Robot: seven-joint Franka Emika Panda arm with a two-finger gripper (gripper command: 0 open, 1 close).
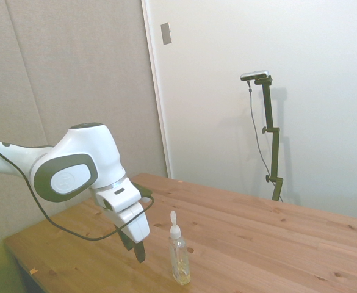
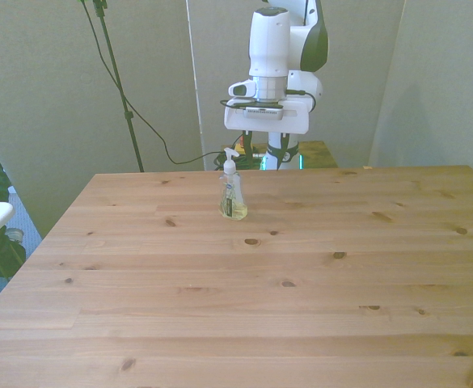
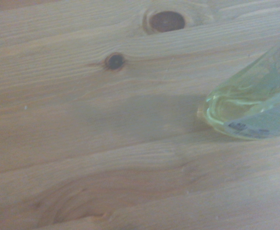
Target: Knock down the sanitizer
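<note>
standing sanitizer [image 1: 179, 261] beside hand [image 1: 138, 249]

You see a clear glossy plastic bottle [image 1: 179, 259] on a matt, knotty wooden table [image 1: 276, 244]; beside the bottle, the arm's [image 1: 74, 165] white shell looks smooth plastic.

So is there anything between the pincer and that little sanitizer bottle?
No. In the side view only bare wooden table separates the pincer from the upright sanitizer bottle.
</note>
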